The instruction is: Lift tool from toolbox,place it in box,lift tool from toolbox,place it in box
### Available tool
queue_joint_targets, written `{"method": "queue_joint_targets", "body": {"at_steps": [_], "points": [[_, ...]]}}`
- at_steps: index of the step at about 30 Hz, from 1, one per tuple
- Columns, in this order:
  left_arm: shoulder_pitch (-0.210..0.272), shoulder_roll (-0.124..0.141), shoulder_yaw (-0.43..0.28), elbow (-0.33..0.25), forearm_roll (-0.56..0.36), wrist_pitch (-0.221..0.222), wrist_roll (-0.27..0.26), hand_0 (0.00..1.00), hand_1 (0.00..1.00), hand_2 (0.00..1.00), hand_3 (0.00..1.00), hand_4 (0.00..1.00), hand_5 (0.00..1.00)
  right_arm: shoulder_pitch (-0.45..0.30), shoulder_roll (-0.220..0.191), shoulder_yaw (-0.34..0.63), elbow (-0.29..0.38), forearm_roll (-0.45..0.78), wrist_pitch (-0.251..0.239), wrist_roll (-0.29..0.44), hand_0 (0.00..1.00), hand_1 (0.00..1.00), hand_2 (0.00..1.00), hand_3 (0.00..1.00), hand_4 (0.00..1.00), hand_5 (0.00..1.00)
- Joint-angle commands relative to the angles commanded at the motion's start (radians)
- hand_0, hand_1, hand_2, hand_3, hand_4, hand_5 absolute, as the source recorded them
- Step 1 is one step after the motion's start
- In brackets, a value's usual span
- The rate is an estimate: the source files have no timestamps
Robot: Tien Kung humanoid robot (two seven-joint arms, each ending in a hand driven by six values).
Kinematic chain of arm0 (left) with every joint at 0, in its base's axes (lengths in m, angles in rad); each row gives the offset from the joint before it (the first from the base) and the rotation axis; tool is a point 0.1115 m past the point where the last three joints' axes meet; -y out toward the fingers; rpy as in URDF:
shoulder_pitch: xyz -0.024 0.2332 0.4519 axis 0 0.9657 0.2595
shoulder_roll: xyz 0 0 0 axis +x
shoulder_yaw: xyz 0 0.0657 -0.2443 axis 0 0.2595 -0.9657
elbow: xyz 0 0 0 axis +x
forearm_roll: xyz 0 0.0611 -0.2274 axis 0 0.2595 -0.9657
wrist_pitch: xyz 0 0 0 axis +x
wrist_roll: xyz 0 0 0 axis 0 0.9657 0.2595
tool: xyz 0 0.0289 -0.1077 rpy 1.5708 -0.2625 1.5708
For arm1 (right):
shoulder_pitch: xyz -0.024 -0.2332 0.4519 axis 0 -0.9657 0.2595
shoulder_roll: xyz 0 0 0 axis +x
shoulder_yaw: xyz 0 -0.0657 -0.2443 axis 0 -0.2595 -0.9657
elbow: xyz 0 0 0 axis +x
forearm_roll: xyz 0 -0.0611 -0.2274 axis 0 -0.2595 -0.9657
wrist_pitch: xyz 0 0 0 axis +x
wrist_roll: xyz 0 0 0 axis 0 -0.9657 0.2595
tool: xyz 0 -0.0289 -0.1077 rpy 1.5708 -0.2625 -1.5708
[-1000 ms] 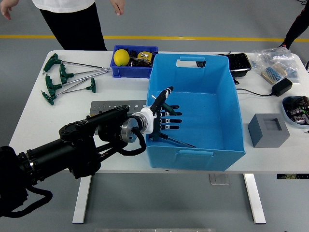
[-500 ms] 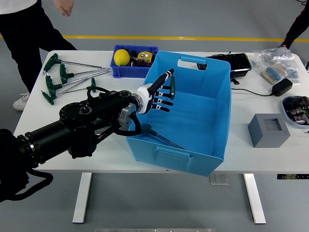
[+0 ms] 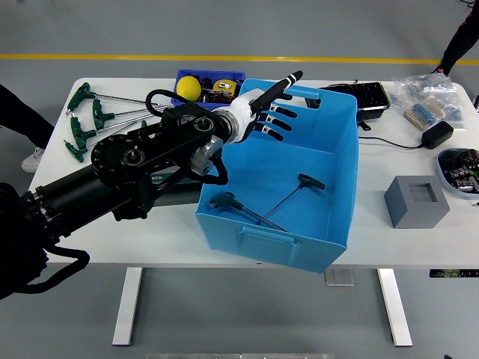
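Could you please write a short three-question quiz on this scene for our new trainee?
1. True or false: the left hand grips a tool.
2. How many T-handle tools lie inside the blue box?
3. Where are the remaining green T-handle tools? A: on the table left of the arm; B: inside the small blue bin; C: on the grey block.

Key:
1. False; its fingers are spread above the box's far left rim and hold nothing.
2. Two, crossing on the box floor.
3. A.
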Motion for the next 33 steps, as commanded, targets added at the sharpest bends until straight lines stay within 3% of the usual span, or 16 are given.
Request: {"method": "queue_joint_targets", "body": {"at_steps": [1, 2, 5, 8, 10, 13, 14, 17, 19, 20, 22, 25, 26, 27, 29, 33], "points": [[0.016, 0.0, -0.023, -0.03, 0.001, 0.003, -0.015, 0.325, 0.498, 0.648, 0.853, 0.896, 0.998, -0.002, 0.002, -0.003, 0.0, 0.006, 0.0, 0.001, 0.686, 0.691, 0.74, 0.589, 0.845, 0.759], [0.034, 0.0, -0.048, -0.064, -0.002, 0.004, -0.031, 0.368, 0.507, 0.631, 0.755, 0.884, 0.998, -0.004, 0.003, -0.006, -0.001, 0.013, 0.0, 0.003, 0.686, 0.691, 0.739, 0.589, 0.843, 0.759], [0.123, 0.01, -0.138, -0.18, 0.013, 0.011, -0.119, 0.368, 0.507, 0.631, 0.755, 0.884, 0.998, -0.015, 0.007, -0.023, -0.003, 0.05, 0.001, 0.013, 0.686, 0.691, 0.739, 0.589, 0.843, 0.759], [0.238, 0.043, -0.204, -0.307, 0.125, 0.079, -0.236, 0.437, 0.551, 0.654, 0.749, 0.873, 0.986, -0.021, 0.013, -0.023, -0.004, 0.055, 0.002, 0.014, 0.684, 0.691, 0.738, 0.589, 0.842, 0.759], [0.32, 0.068, -0.226, -0.391, 0.209, 0.096, -0.32, 0.437, 0.551, 0.654, 0.749, 0.873, 0.986, -0.021, 0.015, -0.025, -0.004, 0.059, 0.001, 0.014, 0.684, 0.691, 0.738, 0.589, 0.842, 0.759], [0.442, 0.116, -0.27, -0.509, 0.338, 0.066, -0.437, 0.437, 0.551, 0.654, 0.749, 0.873, 0.986, -0.023, 0.017, -0.031, -0.005, 0.073, 0.001, 0.018, 0.684, 0.691, 0.738, 0.589, 0.842, 0.759], [0.481, 0.137, -0.294, -0.538, 0.377, 0.04, -0.461, 0.548, 0.64, 0.747, 0.779, 0.924, 0.998, -0.024, 0.017, -0.035, -0.005, 0.079, 0.001, 0.02, 0.682, 0.691, 0.74, 0.588, 0.84, 0.761], [0.604, 0.193, -0.367, -0.6, 0.477, -0.02, -0.504, 0.548, 0.64, 0.747, 0.779, 0.924, 0.998, -0.028, 0.018, -0.043, -0.004, 0.095, 0.002, 0.025, 0.682, 0.691, 0.74, 0.588, 0.84, 0.761], [0.695, 0.226, -0.434, -0.635, 0.472, -0.059, -0.543, 0.548, 0.64, 0.747, 0.779, 0.924, 0.998, -0.031, 0.019, -0.05, -0.005, 0.114, 0.003, 0.031, 0.682, 0.691, 0.74, 0.588, 0.84, 0.761], [0.734, 0.231, -0.455, -0.64, 0.47, -0.066, -0.551, 0.71, 0.758, 0.847, 0.807, 0.962, 0.998, -0.031, 0.019, -0.053, -0.005, 0.119, 0.003, 0.032, 0.681, 0.688, 0.739, 0.587, 0.837, 0.758], [0.819, 0.235, -0.504, -0.644, 0.474, -0.105, -0.554, 0.71, 0.758, 0.847, 0.807, 0.962, 0.998, -0.028, 0.016, -0.065, -0.004, 0.14, 0.005, 0.039, 0.681, 0.688, 0.739, 0.587, 0.837, 0.758], [0.947, 0.222, -0.547, -0.619, 0.448, -0.202, -0.475, 0.71, 0.758, 0.847, 0.807, 0.962, 0.998, -0.021, 0.012, -0.058, -0.004, 0.133, 0.007, 0.04, 0.681, 0.688, 0.739, 0.587, 0.837, 0.758], [0.984, 0.218, -0.546, -0.609, 0.432, -0.238, -0.447, 0.907, 0.933, 0.998, 0.951, 0.998, 0.998, -0.019, 0.012, -0.054, -0.004, 0.121, 0.007, 0.036, 0.679, 0.684, 0.739, 0.589, 0.835, 0.76], [1.015, 0.215, -0.542, -0.603, 0.423, -0.268, -0.428, 0.907, 0.933, 0.998, 0.951, 0.998, 0.998, -0.017, 0.012, -0.052, -0.003, 0.115, 0.008, 0.034, 0.679, 0.684, 0.739, 0.589, 0.835, 0.76], [1.032, 0.204, -0.529, -0.598, 0.414, -0.305, -0.408, 0.907, 0.933, 0.998, 0.951, 0.998, 0.998, -0.015, 0.012, -0.047, -0.002, 0.099, 0.009, 0.028, 0.679, 0.684, 0.739, 0.589, 0.835, 0.76], [0.987, 0.174, -0.506, -0.599, 0.436, -0.325, -0.39, 0.956, 0.983, 0.998, 0.972, 0.998, 0.998, -0.011, 0.012, -0.038, 0.0, 0.068, 0.012, 0.017, 0.679, 0.684, 0.738, 0.591, 0.834, 0.76]]}}
